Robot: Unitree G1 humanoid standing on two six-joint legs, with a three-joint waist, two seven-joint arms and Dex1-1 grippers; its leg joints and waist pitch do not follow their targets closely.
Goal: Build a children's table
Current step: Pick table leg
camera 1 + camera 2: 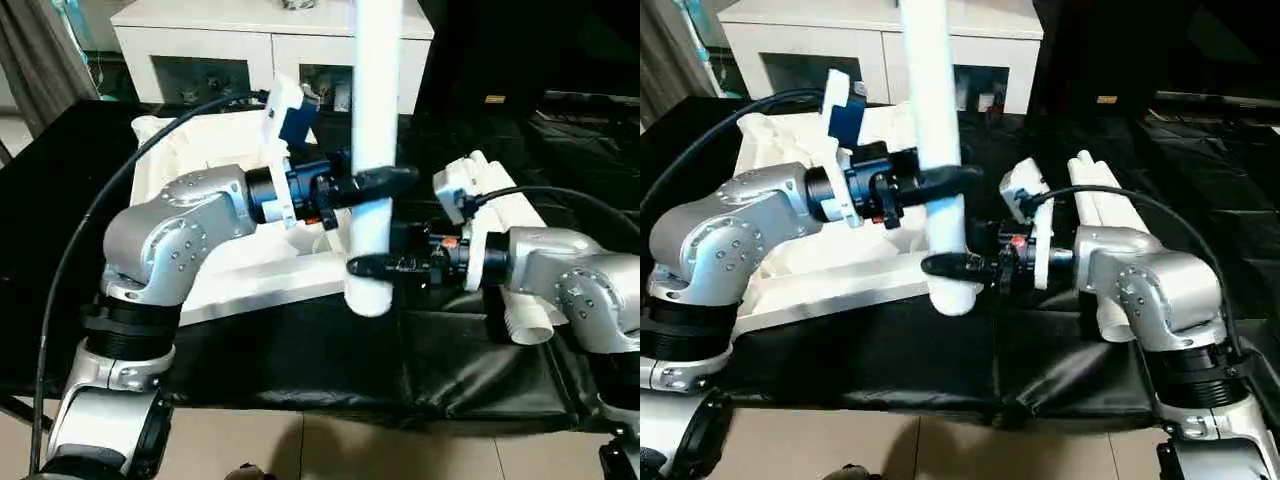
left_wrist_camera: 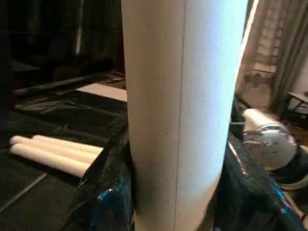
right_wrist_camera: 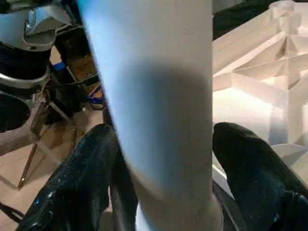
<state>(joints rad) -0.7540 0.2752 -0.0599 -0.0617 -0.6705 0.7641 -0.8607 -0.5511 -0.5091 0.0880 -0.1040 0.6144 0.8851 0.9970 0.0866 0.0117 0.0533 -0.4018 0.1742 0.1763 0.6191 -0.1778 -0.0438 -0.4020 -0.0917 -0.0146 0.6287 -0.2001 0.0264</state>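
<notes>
- left gripper is clamped around an upright white leg, fingers pressing both sides.
- right gripper grips the same leg lower down, near its bottom end.
- the white table top lies ribbed side up on the black surface, behind the leg.
- spare legs lie by the right arm.

One white tube leg stands upright in the air. The white top lies ribbed side up on the black desk; spare legs lie beside it.
</notes>
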